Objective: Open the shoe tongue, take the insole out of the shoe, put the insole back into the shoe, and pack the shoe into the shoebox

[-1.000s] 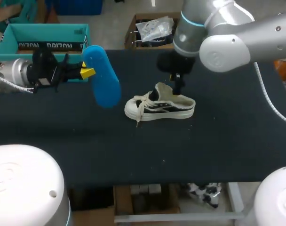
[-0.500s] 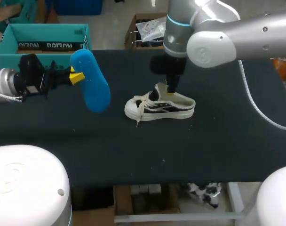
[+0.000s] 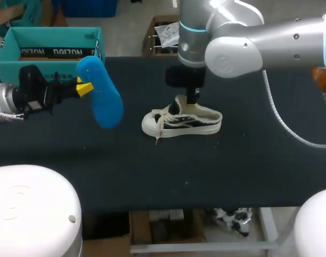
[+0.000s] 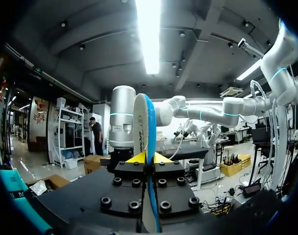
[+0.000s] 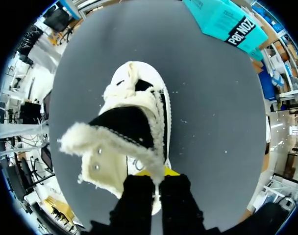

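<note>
insole [image 4: 146, 122] | L gripper [image 4: 148, 157] clamps it | R gripper [image 5: 157, 172] pinches shoe [image 5: 139, 125] collar, wrist and head views

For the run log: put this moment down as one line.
left gripper: shut on insole, off the table | right gripper: shut on shoe collar | shoebox: far left, shoe not in it | stage: insole out

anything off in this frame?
Nothing spilled or damaged. The blue insole is out of the shoe, held in the air by the left gripper; the right gripper pinches the shoe's collar.
</note>
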Tool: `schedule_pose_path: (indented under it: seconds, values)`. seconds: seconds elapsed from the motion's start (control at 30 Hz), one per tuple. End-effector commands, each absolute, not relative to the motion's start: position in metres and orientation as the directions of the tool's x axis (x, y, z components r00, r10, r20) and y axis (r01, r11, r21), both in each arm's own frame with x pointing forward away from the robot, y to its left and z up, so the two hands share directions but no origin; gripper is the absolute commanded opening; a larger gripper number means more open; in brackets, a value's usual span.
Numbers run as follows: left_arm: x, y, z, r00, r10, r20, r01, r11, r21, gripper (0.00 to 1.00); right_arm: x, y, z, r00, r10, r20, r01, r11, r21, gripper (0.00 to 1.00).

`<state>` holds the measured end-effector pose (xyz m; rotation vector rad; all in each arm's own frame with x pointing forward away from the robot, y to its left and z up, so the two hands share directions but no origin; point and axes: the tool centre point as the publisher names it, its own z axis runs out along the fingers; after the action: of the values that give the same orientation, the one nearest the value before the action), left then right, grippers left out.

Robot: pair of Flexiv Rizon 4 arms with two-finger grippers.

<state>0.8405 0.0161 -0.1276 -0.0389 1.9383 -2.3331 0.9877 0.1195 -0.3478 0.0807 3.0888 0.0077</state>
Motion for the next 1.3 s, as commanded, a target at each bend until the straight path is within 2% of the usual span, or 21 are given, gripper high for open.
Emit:
schedule_pose_path:
  seconds: [0.03,0.43,0.87,1.1,1.3]
  values:
    - [0.854,0.012,-0.129,-0.997,-0.056,-0.055,0.065,-0.187,-0.98,0.0,0.984,0.122,-0.346,-0.995,0.09,-0.049,0.09,0.996,-0.002,0.0]
    - [0.899,-0.038,-0.125,-0.981,0.174,-0.09,0.058,-0.184,-0.981,0.0,0.962,0.118,-0.327,-0.904,0.428,0.009,0.428,0.903,0.024,0.0]
    - [0.951,-0.052,-0.102,-0.916,0.361,-0.174,0.093,-0.232,-0.968,0.0,0.927,0.118,-0.313,-0.62,0.781,0.078,0.782,0.608,0.134,0.0]
    - [0.966,-0.066,-0.093,-0.88,0.428,-0.206,0.106,-0.245,-0.964,0.0,0.914,0.119,-0.312,-0.463,0.877,0.126,0.876,0.431,0.217,0.0]
    - [0.98,-0.075,-0.093,-0.867,0.454,-0.204,0.1,-0.244,-0.965,0.0,0.912,0.118,-0.321,-0.393,0.904,0.165,0.902,0.345,0.26,0.0]
